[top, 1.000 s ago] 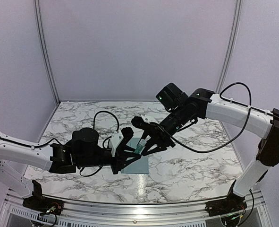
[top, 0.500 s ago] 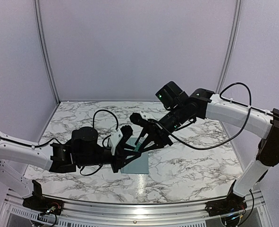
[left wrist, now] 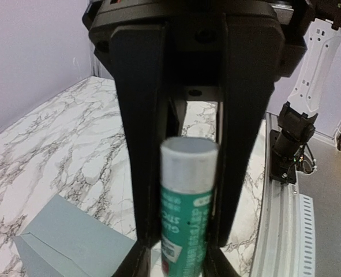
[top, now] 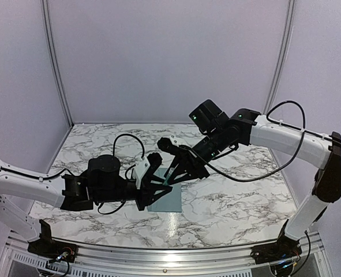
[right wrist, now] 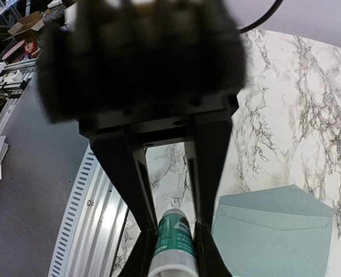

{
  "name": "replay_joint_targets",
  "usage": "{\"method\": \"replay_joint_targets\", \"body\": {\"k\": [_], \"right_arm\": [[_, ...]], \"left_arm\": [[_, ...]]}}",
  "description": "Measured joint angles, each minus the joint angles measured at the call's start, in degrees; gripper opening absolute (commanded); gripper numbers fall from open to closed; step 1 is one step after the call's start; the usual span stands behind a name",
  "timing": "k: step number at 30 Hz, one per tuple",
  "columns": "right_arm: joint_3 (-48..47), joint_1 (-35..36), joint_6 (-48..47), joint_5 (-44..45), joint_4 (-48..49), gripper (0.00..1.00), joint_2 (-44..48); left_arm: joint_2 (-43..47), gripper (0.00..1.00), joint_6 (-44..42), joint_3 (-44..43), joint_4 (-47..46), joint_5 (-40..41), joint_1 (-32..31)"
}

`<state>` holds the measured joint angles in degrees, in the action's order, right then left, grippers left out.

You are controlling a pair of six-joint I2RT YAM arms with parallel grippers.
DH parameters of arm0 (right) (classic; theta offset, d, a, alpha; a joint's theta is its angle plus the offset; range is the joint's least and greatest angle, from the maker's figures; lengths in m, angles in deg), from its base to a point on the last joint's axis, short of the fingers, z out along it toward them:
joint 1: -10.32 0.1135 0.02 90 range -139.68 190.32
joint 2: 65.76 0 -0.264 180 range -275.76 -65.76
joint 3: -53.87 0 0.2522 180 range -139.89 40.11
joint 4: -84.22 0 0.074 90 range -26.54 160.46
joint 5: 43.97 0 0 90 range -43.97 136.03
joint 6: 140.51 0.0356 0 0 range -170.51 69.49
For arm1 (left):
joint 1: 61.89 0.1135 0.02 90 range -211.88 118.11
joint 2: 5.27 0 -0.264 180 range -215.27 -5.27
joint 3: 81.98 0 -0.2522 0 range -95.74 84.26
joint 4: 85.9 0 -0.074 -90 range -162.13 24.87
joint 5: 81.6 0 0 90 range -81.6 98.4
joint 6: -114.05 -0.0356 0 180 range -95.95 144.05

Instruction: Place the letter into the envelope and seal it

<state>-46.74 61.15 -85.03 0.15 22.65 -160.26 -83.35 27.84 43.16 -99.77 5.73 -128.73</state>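
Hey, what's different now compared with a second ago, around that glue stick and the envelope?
The right pincer slid a little further toward the left pincer and narrowed its jaws onto the pale end of the glue stick. The left pincer kept its place, with its fingers flanking the stick's green body. The envelope stayed flat on the marble table.

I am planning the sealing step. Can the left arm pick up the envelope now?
Probably not: the left tool is still letting go of the glue stick, which the right tool now grips. The envelope lies free below.
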Motion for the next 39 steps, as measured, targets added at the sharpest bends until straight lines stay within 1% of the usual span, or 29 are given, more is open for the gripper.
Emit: {"method": "replay_joint_targets", "body": {"k": [4, 6, 8, 10, 12, 14, 17, 19, 20, 22, 24, 27, 29, 30, 39], "right_arm": [[-0.04, -0.17, -0.04, 0.33, 0.28, 0.02, -0.83], [-0.66, -1.18, -0.22, 0.48, 0.15, 0.02, -1.77], [-2.47, -3.19, -0.42, 1.36, -0.39, 0.01, -3.26], [-4.55, -5.66, -0.61, 3.13, -0.59, 0.01, -4.59], [-6.78, -7.76, -0.7, 5.7, -0.68, 0.01, -5.84], [-8.74, -9.33, -0.79, 8.63, -0.68, 0.01, -6.93], [-10.6, -9.7, -0.83, 12.37, -0.7, 0.0, -8.41], [-11.28, -9.53, -0.76, 14.05, -0.7, 0.0, -9.33], [-11.52, -9.53, -0.74, 14.67, -0.7, 0.0, -9.77], [-12.22, -9.53, -0.72, 16.04, -0.66, 0.0, -10.97], [-12.66, -9.53, -0.72, 17.44, -0.66, 0.0, -12.07], [-12.68, -9.53, -0.66, 19.17, -0.61, 0.0, -12.81], [-12.68, -9.53, -0.66, 19.91, -0.59, 0.0, -13.2], [-12.68, -9.53, -0.66, 20.26, -0.59, 0.0, -13.35], [-12.68, -9.38, -1.53, 23.5, -0.55, 0.0, -14.36]], "left_arm": [[0.55, 0.58, 0.11, 1.07, -0.74, 3.15, 0.31], [2.19, 0.63, 0.35, 3.02, -0.81, 5.05, 0.72], [5.25, 0.66, 1.88, 5.95, -0.61, 7.8, 1.92], [9.22, 0.66, 4.35, 8.74, -0.37, 10.73, 3.82], [11.28, 0.65, 6.69, 9.7, -0.28, 12.26, 6.58], [12.76, 0.62, 9.51, 10.03, -0.13, 13.42, 9.03], [12.87, 0.52, 14.51, 9.79, 0.59, 13.62, 14.03], [10.75, 0.41, 17.73, 8.13, 2.56, 11.5, 18.34], [9.2, 0.38, 19.19, 6.8, 3.41, 10.01, 20.15], [3.74, 0.33, 21.18, 1.38, 6.64, 5.2, 24.74], [-2.82, 0.22, 22.47, -5.64, 9.42, 0.72, 28.11], [-10.71, 0.08, 22.93, -14.19, 12.61, -3.63, 30.36], [-15.82, 0.01, 23.02, -18.84, 13.75, -6.75, 30.84], [-18.16, 0.0, 23.17, -20.65, 14.16, -8.28, 30.95], [-38.47, 0.0, 27.23, -35.36, 17.22, -22.43, 30.99]]}}
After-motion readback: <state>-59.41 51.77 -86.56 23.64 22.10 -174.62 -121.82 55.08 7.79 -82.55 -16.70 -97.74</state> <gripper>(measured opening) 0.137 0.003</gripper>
